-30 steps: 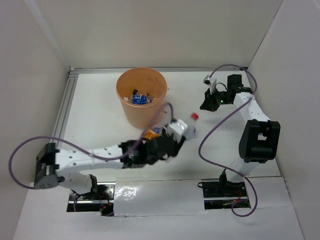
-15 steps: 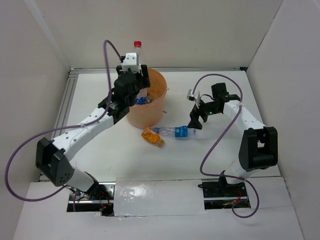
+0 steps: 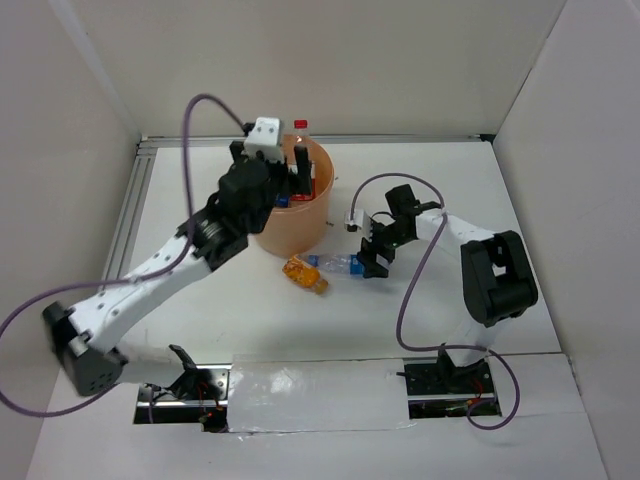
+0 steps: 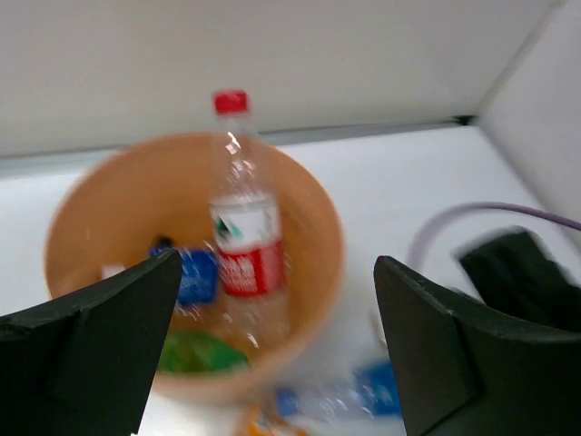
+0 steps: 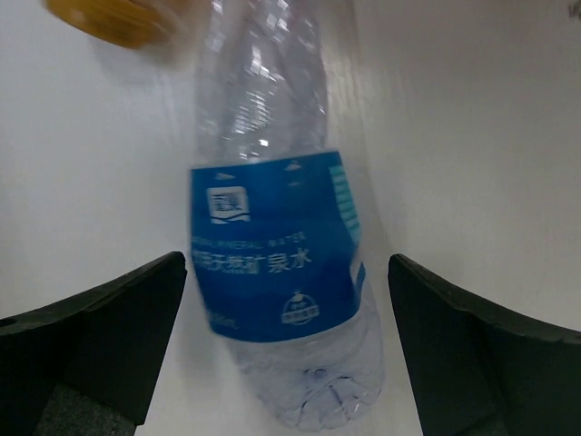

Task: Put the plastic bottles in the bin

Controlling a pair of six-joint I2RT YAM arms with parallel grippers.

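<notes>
Partway: blue and green labels show inside the bin [image 3: 300, 228]; red-label bottle [image 4: 243, 245] upright in it, just below my left gripper [image 4: 277, 272], jaws wide apart, holding nothing; two to go on the table [image 3: 170, 180], orange bottle [image 3: 305, 273] and blue-label bottle [image 5: 272, 263]; my right gripper [image 5: 286, 272] spread, straddling the blue one, not clamped yet.

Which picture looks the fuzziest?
Left wrist view: the red-capped bottle and the bin are smeared, probably by motion. Right wrist view: the blue-labelled bottle is fairly sharp, the orange bottle at the top edge blurry. Top view: clear except for my left arm, which is blurred.
</notes>
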